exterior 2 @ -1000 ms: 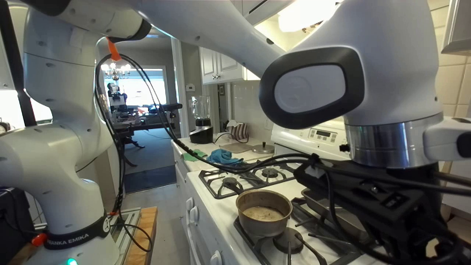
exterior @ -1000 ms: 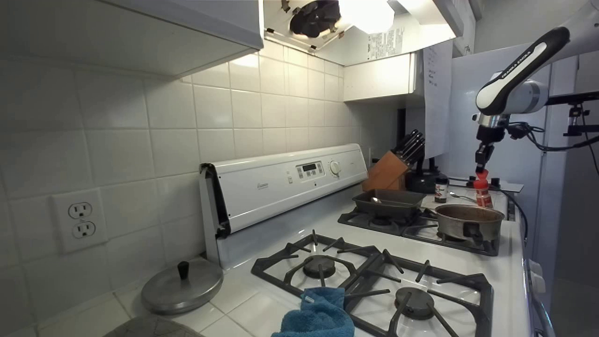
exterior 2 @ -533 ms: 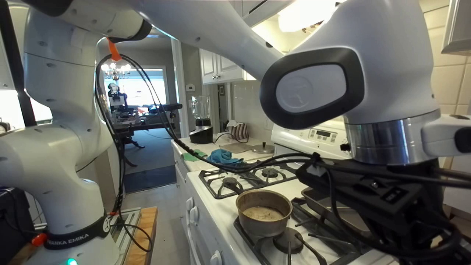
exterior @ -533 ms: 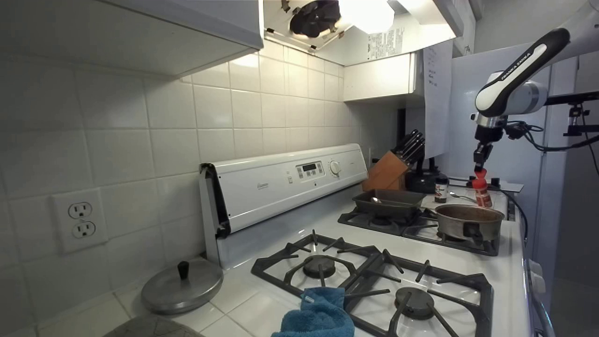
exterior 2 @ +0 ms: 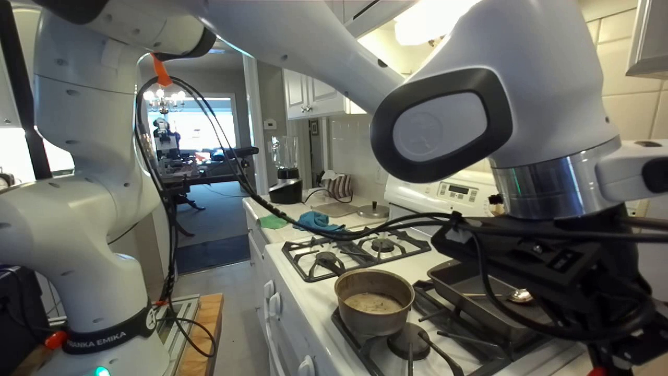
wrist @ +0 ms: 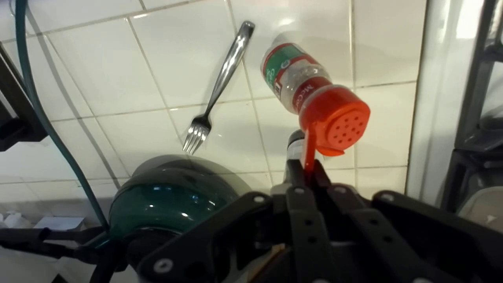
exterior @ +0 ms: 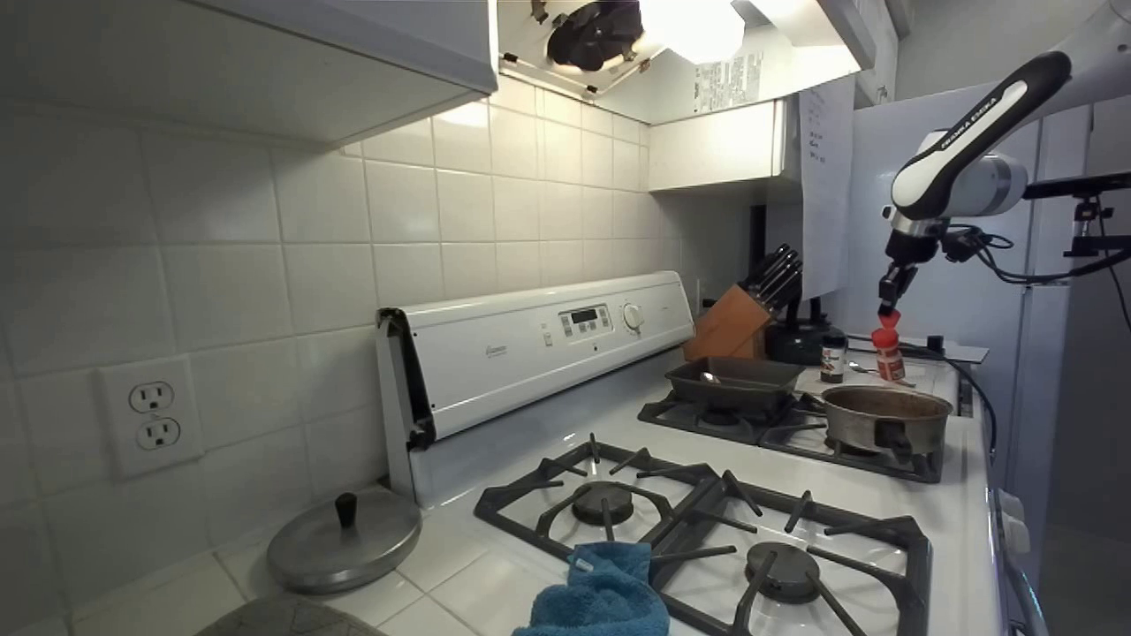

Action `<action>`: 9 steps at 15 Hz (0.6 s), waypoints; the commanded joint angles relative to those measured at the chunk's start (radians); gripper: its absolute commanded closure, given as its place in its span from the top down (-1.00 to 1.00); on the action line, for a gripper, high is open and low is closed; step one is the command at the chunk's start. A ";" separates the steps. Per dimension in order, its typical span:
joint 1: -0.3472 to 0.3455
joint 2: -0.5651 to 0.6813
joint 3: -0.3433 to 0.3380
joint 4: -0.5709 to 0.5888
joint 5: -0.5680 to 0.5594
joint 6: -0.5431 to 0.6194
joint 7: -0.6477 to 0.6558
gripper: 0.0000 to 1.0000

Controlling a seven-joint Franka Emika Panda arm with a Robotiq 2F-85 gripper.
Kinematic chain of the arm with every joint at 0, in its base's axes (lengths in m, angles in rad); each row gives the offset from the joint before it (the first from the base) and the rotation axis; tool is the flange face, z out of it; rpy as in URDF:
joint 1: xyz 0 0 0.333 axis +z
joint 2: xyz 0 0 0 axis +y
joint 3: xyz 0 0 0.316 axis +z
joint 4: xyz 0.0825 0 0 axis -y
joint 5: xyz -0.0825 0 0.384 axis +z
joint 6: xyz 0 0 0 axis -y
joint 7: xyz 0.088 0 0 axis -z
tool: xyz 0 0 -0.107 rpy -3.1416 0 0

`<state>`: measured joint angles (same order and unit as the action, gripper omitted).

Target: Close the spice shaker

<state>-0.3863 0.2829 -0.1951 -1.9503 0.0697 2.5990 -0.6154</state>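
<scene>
By the gripper (wrist: 309, 173), pressed together at its tips, the raised red flap (wrist: 309, 147) of the spice shaker (wrist: 290, 68) is pinched, and the perforated face of the red cap (wrist: 334, 108) is exposed. The shaker is seen slightly tilted at the tiled counter (wrist: 196, 51) beside the stove (exterior: 963, 512); whether the tiles are touched by its base cannot be told. A dark-capped bottle (exterior: 832, 360) is partly hidden behind the flap in the wrist view. Beside the shaker a fork (wrist: 227, 74) is seen on the tiles, its tines pointed toward a green kettle (wrist: 165, 196). On the stove, a saucepan (exterior: 848, 428) and a rectangular pan (exterior: 733, 395) are shown in both exterior views, with a spoon (exterior 2: 521, 296) laid in the pan. A knife block (exterior: 729, 327) is placed near the kettle. Farthest off, past a pair of burners (exterior: 782, 572), a blue towel (exterior: 601, 601) and a metal lid (exterior: 345, 555) are seen, the lid with its black knob (exterior: 346, 510) upward.
</scene>
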 commanded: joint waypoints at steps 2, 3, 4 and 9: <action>-0.020 -0.016 0.050 -0.035 0.090 0.080 -0.018 -0.97; -0.025 -0.019 0.064 -0.044 0.120 0.087 -0.025 -0.97; -0.029 -0.019 0.073 -0.048 0.143 0.091 -0.030 -0.97; -0.043 -0.024 0.108 -0.080 0.230 0.108 -0.062 -0.97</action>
<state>-0.4050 0.2827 -0.1170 -1.9887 0.2379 2.6772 -0.6341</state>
